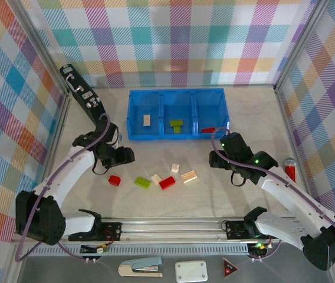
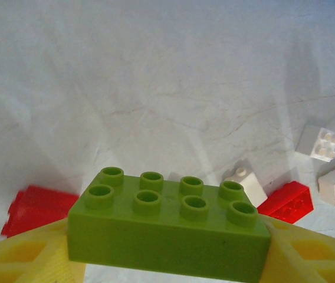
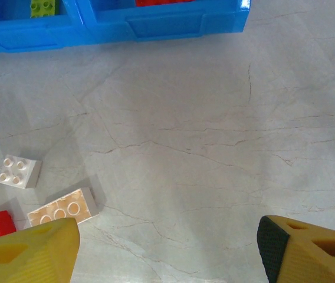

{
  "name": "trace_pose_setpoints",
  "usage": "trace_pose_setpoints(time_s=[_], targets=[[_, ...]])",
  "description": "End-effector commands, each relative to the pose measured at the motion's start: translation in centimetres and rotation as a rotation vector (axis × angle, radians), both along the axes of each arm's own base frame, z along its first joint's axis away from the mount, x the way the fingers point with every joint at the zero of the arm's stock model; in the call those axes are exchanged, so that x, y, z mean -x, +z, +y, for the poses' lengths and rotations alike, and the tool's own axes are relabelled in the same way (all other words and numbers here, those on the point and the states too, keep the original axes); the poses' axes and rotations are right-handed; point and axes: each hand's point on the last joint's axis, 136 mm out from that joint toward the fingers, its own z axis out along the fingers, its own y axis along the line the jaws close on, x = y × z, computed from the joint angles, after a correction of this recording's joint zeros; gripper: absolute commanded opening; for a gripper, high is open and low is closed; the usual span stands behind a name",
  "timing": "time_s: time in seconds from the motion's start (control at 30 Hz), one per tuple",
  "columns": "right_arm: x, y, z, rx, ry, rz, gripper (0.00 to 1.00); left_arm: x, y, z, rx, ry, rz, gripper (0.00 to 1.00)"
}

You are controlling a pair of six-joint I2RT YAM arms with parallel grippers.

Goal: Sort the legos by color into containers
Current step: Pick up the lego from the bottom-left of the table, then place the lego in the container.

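Legos (image 1: 189, 175) are split between the tabletop (image 1: 256, 118), the blue tray (image 1: 176, 139) and your left jaws. In the left wrist view those jaws hold a green brick (image 2: 167, 227) by its two short ends, studs up, with a yellow finger (image 2: 20, 256) against each end. In the top view your left arm (image 1: 113, 157) sits just in front of the tray's left corner.

Six bricks lie loose in a rough row near the middle of the tabletop. From the left you have:
- a red brick (image 1: 114, 180) just in front of the left arm
- a second green brick (image 1: 143, 183)
- a small cream brick (image 1: 155, 178)
- a second red brick (image 1: 167, 183) just beside it
- another cream brick (image 1: 175, 168) a little farther back
- a longer tan brick (image 1: 189, 175)

Behind them the tray's three compartments stand side by side. The left one holds a cream piece (image 1: 147, 120), the middle one green pieces (image 1: 176, 124), and the right one a red piece (image 1: 207, 130).

Your right jaws stand wide and hold nothing. In the right wrist view their fingers (image 3: 32, 253) hang over bare tabletop. The tan brick, a small cream one and a red corner lie toward the left of that view, and the tray's front wall runs along its top. In the top view your right arm (image 1: 229, 154) sits just in front of the tray's right corner.
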Motion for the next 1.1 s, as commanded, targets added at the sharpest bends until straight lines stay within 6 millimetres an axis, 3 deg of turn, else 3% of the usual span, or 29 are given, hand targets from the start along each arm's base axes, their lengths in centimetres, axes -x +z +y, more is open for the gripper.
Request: trace_pose_setpoints(time_s=[0.0, 0.3, 0.7, 0.8, 1.07], targets=[[-0.5, 1.6, 0.0, 0.003, -0.013, -0.029, 0.80, -3.0, 1.6, -1.3, 0.029, -0.097, -0.088, 0.64], [-0.5, 2.5, -0.6, 0.039, -0.020, -0.032, 0.80, -8.3, 1.6, -6.0, -0.010, -0.201, -0.098, 0.59], [0.6, 3.9, -2.2, 0.070, -0.040, -0.051, 0.81, -14.1, 2.5, -15.7, -0.087, -0.205, -0.176, 0.57], [1.0, 4.0, -2.7, 0.076, -0.047, -0.051, 0.81, -15.2, 2.6, -17.2, -0.100, -0.177, -0.197, 0.56], [1.8, 4.0, -3.5, 0.080, -0.064, -0.058, 0.81, -19.2, 2.5, -19.1, -0.139, -0.078, -0.290, 0.54]])
